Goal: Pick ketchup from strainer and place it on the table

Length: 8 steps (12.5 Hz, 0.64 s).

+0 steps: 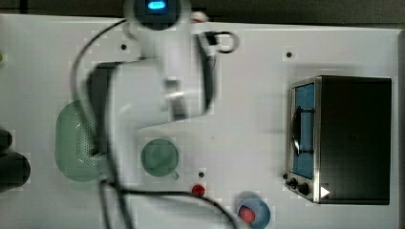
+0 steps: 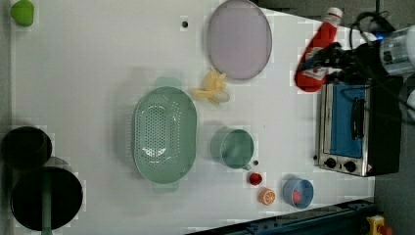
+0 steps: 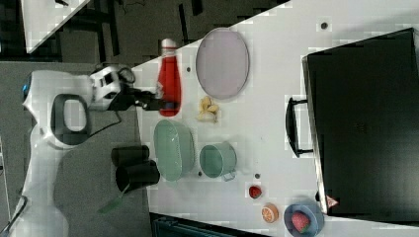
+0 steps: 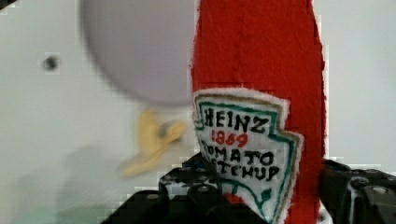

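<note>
Gripper [image 2: 327, 62] closed on the lower body of the ketchup [image 2: 318, 54]; in the wrist view we see its black fingers [image 4: 196, 196] pressed against both sides of the bottle at the label. We note the bottle is held in the air, clear of the strainer [image 2: 164, 132] and lifted above the table [image 2: 98, 73]. In the left view it appears near the toaster oven [image 2: 356, 127], off to the right of the plate [image 2: 239, 39]. In the right view the white arm [image 3: 54, 113] reaches in from the right view's left, with the wrist roughly level and the bottle's white cap pointing to the right view's top.

Materials as we read them: the ketchup looks like red fabric or felt, with a stitched white label edged in green. The strainer is a pale green oval plastic basket with two small handles and a perforated floor; nothing lies in it. The plate is a smooth grey-lilac round disc. A green mug [image 2: 234, 148] stands just beside the strainer. A pale yellow item [image 2: 211, 89] lies between strainer and plate. The table is flat, white and matte with small dark holes.
</note>
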Tool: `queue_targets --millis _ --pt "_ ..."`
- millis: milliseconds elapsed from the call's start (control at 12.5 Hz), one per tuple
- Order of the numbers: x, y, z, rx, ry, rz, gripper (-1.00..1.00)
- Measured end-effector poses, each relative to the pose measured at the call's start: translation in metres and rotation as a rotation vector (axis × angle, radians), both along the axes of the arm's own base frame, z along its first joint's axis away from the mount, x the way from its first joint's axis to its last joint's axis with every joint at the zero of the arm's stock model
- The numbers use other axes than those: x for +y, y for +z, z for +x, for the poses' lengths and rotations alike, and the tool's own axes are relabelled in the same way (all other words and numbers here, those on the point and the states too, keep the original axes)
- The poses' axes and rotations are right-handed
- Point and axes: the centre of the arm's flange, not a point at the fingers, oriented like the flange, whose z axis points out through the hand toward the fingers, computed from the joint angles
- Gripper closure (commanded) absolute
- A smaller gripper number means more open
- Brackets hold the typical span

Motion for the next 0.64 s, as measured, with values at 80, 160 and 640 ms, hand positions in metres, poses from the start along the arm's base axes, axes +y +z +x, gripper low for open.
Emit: queue_targets --millis 80,160,640 --pt "-0.030 -0.004 0.002 0.007 -0.017 -0.010 -0.19" --pt "-0.057 -0.009 0.002 0.018 -0.035 -0.016 -0.19" --pt "-0.122 -0.080 -0.032 0.135 -0.047 -0.059 -0.19"
